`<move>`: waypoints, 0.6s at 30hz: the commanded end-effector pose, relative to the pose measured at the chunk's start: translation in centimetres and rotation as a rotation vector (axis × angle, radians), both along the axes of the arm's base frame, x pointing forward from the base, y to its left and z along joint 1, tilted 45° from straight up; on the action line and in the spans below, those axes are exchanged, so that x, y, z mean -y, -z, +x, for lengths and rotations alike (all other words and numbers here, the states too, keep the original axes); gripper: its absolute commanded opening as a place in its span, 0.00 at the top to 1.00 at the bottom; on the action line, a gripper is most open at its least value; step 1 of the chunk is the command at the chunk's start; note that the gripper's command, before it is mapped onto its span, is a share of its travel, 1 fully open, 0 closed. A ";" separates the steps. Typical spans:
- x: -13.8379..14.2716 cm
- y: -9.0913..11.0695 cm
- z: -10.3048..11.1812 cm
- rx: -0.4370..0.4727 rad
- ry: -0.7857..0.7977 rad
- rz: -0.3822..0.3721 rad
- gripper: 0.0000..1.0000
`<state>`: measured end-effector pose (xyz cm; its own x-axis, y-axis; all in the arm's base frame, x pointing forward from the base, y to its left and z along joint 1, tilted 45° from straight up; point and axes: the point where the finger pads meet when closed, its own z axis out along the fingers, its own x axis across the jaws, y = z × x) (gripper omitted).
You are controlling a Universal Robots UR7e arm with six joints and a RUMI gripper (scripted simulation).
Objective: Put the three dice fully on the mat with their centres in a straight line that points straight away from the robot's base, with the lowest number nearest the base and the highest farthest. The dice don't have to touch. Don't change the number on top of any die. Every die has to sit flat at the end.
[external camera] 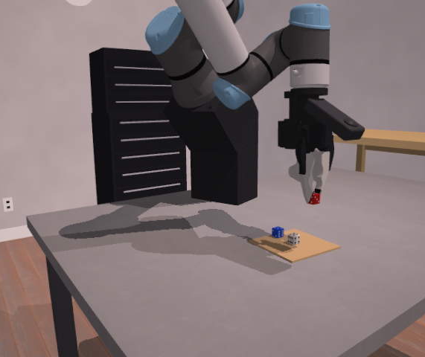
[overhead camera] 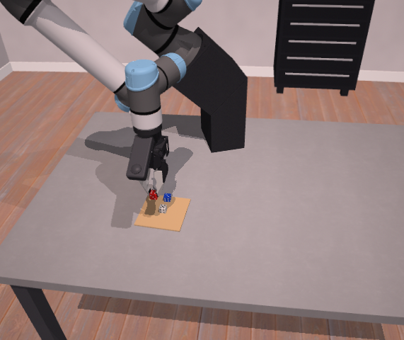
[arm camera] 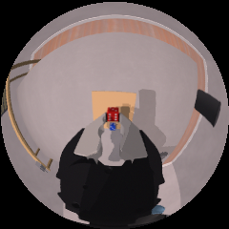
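1. Claw (overhead camera: 153, 193) (external camera: 315, 195) (arm camera: 113, 113): closed on the red die (overhead camera: 153, 195) (external camera: 314, 198) (arm camera: 113, 114), jaws narrow, parted only by the die. Fingertips touch two opposite sides of it.
2. Claw points down, held above the tabletop (overhead camera: 286, 219) (external camera: 173, 284) (arm camera: 62, 76).
3. Red die: in the air, off the tabletop and off the mat (overhead camera: 172, 221) (external camera: 316, 248) (arm camera: 99, 98). Top view lines it up with the mat's far left part. Exterior view shows a gap under it.
4. Red die orientation: cube, no long axis. One pipped face shows toward the wrist camera; looks roughly square to the fingers there. Exact tilt, can't tell.
5. Blue die (overhead camera: 167, 197) (external camera: 277, 232) (arm camera: 113, 127): at the mat's far edge, looks flat. Can't tell if it's fully on. Cube, no long axis.
6. White die (overhead camera: 162, 209) (external camera: 293, 238): on the mat, flat, nearer than blue and slightly left of it in top view. Gap between the two, not touching. Also a cube, no long axis. Wrist view doesn't show it clearly.
7. Blue-to-white line runs far right to near left in top view; robot's base (overhead camera: 227, 127) (external camera: 219, 176) is far and right of the mat.
8. Top numbers too small to call.
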<state>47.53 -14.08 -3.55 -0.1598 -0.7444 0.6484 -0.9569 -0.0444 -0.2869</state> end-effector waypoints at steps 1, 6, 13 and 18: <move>-0.1 0.0 0.1 -0.005 0.017 0.003 0.97; 0.0 0.0 0.1 -0.006 0.018 0.003 0.97; 0.7 0.9 0.3 -0.010 0.021 0.007 0.97; 1.9 2.2 0.7 -0.010 0.021 0.007 0.97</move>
